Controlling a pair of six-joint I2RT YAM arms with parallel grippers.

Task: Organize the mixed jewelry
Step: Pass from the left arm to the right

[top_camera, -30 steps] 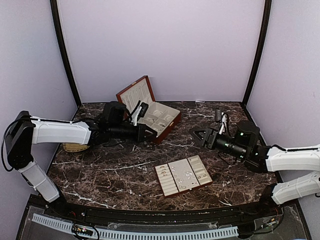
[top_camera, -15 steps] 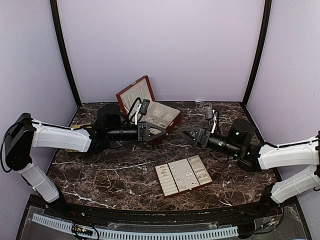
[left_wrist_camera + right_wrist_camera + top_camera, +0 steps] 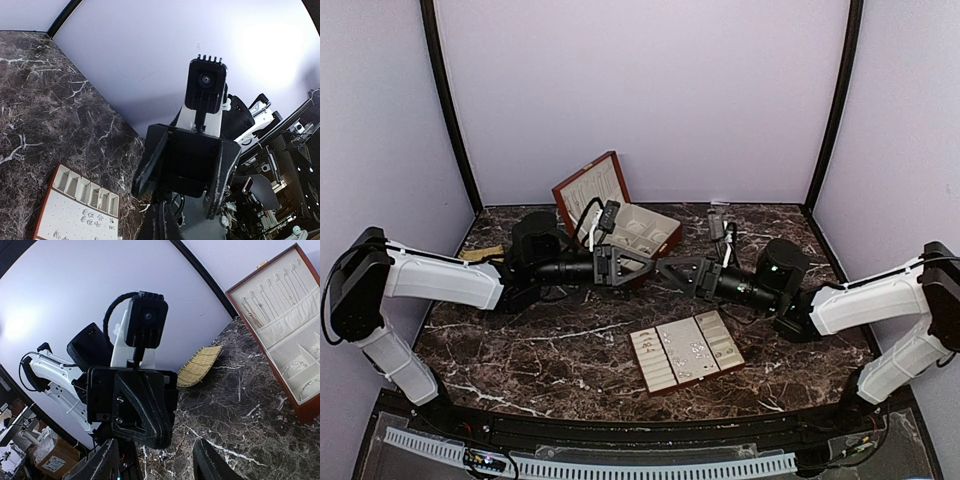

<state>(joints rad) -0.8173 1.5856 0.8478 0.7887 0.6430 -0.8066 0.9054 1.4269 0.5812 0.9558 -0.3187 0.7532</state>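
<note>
Here, left gripper (image 3: pixel 648 266) pressed together, right gripper (image 3: pixel 666 269) spread; mixed jewelry (image 3: pixel 694 349) lies apart.

Marble table (image 3: pixel 540 340) — open wooden box (image 3: pixel 590 188) behind, cream slotted tray (image 3: pixel 667 370) nearer.

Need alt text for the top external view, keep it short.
The left hand and right hand nearly meet tip to tip above a dark marble table. An open wooden box sits beyond them; a cream slotted tray holding tiny silvery jewelry lies nearer the camera.
</note>
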